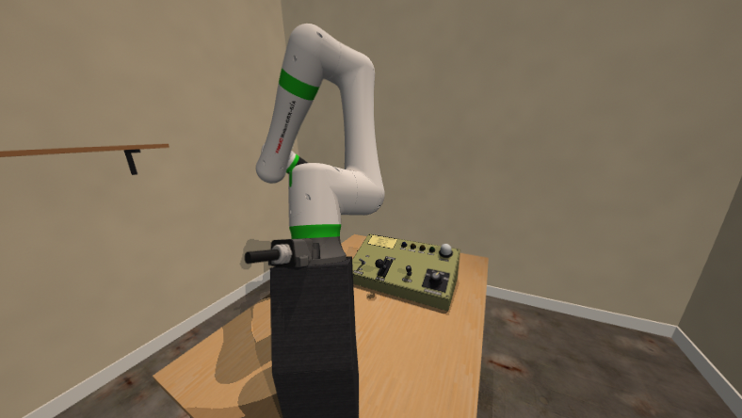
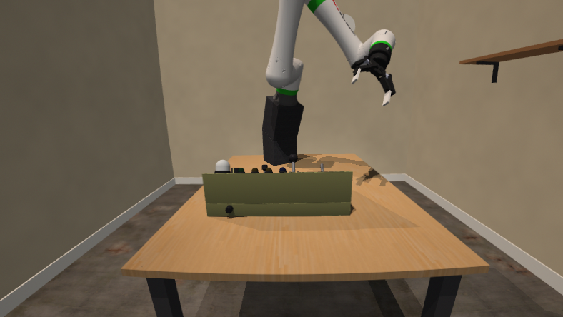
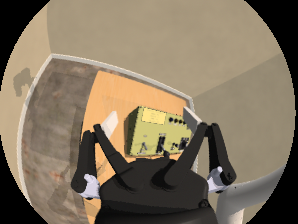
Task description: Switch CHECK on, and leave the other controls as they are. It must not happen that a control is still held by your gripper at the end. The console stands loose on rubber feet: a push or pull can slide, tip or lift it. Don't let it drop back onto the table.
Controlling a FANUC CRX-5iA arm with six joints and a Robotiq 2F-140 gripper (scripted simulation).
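Gripper (image 2: 370, 89) (image 3: 150, 114) spread, nothing between fingers, high and well apart from console (image 1: 402, 296) (image 2: 277, 188) (image 3: 131, 131) on table; CHECK label unreadable, so approach slowly, identify it, nudge lightly.

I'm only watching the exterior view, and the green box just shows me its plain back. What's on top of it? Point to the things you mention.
Observer: The top view shows a yellow label on the console (image 1: 407, 298) (image 2: 277, 188) (image 3: 131, 135), in the corner beside a row of four small dark knobs (image 1: 422, 248).
Visitor: And the white dome I see poking up, what's next to it?
Observer: The white dome (image 1: 445, 249) (image 2: 222, 165) sits at the other end of that row from the label.
Visitor: Is there anything nearer the robot's stand?
Observer: Yes, a black square plate (image 1: 428, 281) with a stick standing on it.
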